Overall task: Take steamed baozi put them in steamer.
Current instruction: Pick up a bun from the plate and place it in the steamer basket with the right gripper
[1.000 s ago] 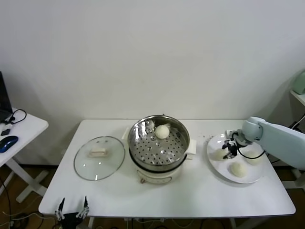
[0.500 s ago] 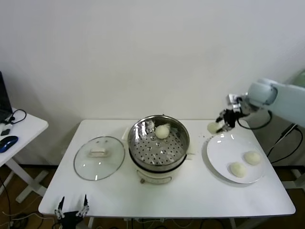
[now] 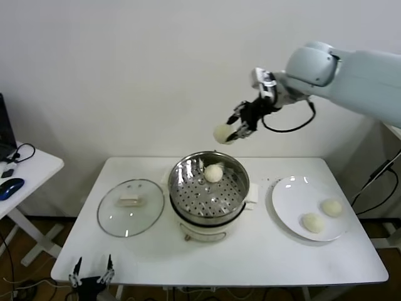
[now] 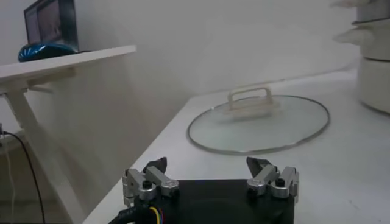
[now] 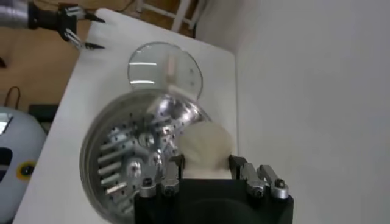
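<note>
While clamped between the right pincer (image 3: pixel 234 132) fingers, small round cream-white dough bun (image 3: pixel 222 133) hangs above shiny perforated stainless-steel steamer (image 3: pixel 208 188); carried over from white round plate (image 3: pixel 289 200).

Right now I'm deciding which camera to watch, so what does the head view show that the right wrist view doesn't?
Only the head view shows the plate with two buns on it, and a bun already in the steamer. Only the right wrist view shows, close up, the right gripper shut on its bun. Both show the steamer, the glass lid and the left gripper, open at the table's front edge.
</note>
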